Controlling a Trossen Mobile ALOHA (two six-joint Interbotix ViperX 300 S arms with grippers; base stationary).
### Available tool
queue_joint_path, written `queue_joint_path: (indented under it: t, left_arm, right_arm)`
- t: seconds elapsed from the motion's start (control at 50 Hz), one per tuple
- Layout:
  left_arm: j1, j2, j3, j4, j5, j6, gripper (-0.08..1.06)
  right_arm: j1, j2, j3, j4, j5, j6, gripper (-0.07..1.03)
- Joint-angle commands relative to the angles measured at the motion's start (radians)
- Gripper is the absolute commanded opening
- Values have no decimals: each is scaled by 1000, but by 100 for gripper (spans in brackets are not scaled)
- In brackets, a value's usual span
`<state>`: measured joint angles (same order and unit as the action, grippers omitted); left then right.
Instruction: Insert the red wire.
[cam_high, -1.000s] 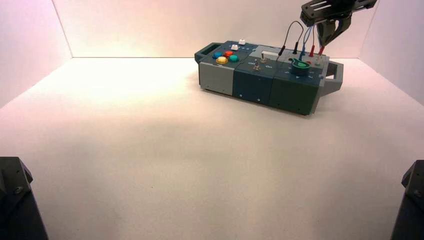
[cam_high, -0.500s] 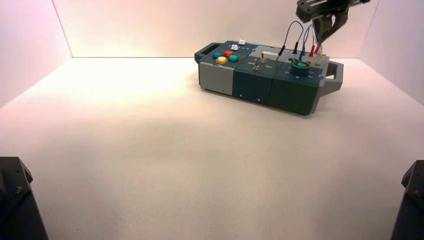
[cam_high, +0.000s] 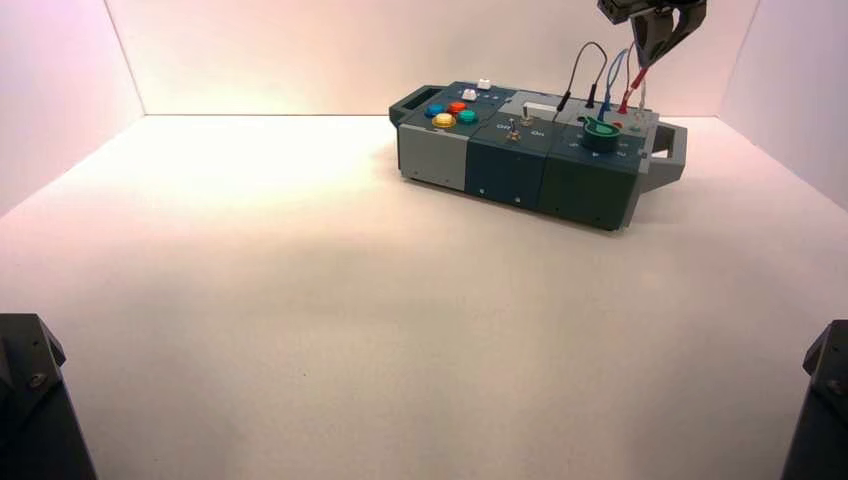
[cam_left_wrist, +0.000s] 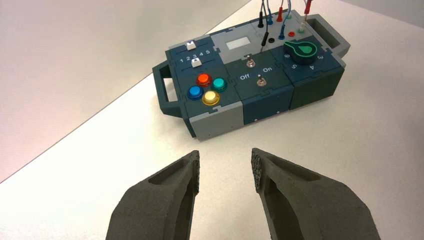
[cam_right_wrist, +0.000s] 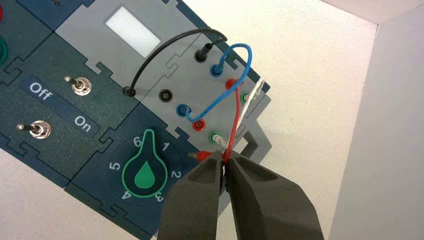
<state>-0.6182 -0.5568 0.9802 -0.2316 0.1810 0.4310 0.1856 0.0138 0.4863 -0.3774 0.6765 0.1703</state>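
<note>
Surface first: pale, smooth tabletop (cam_high: 300, 300), faint shading up front, washed bright toward the far left. My left gripper (cam_left_wrist: 225, 155) is parked on the near side of the box (cam_high: 505, 170), jaws wide, nothing between them. Box sits toward the far right, slightly angled.

Lettering: "Off" and "On" by the two toggle switches (cam_right_wrist: 81, 86); 1 to 6 around the green-outlined knob (cam_right_wrist: 145, 172), its pointed end between 6 and 1; 1 2 3 4 5 between the white-capped sliders (cam_left_wrist: 196, 62).

Right gripper (cam_right_wrist: 225, 159) is over the box's right end, claw narrow, pinching the red wire (cam_right_wrist: 237, 115) by its loose end. That end's red plug (cam_right_wrist: 202, 155) sticks out sideways above the panel, out of the near red socket (cam_right_wrist: 198, 125); the other end is in the far red socket. Blue lead (cam_right_wrist: 245, 75) and black lead (cam_right_wrist: 165, 46) arch close by.

Room: plain pinkish back wall (cam_high: 300, 50) behind, pale side walls (cam_high: 800, 100) left and right.
</note>
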Motion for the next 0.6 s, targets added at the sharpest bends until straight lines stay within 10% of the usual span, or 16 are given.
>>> queue_joint_path:
  t: [0.02, 0.6]
  left_arm:
    - [-3, -6, -18, 2, -5, 6, 56]
    - [-12, -8, -20, 2, 0, 6, 56]
  right_arm:
    - [9, -20, -12, -20, -20, -3, -2]
    - [20, 35, -26, -49, -25, -3, -2]
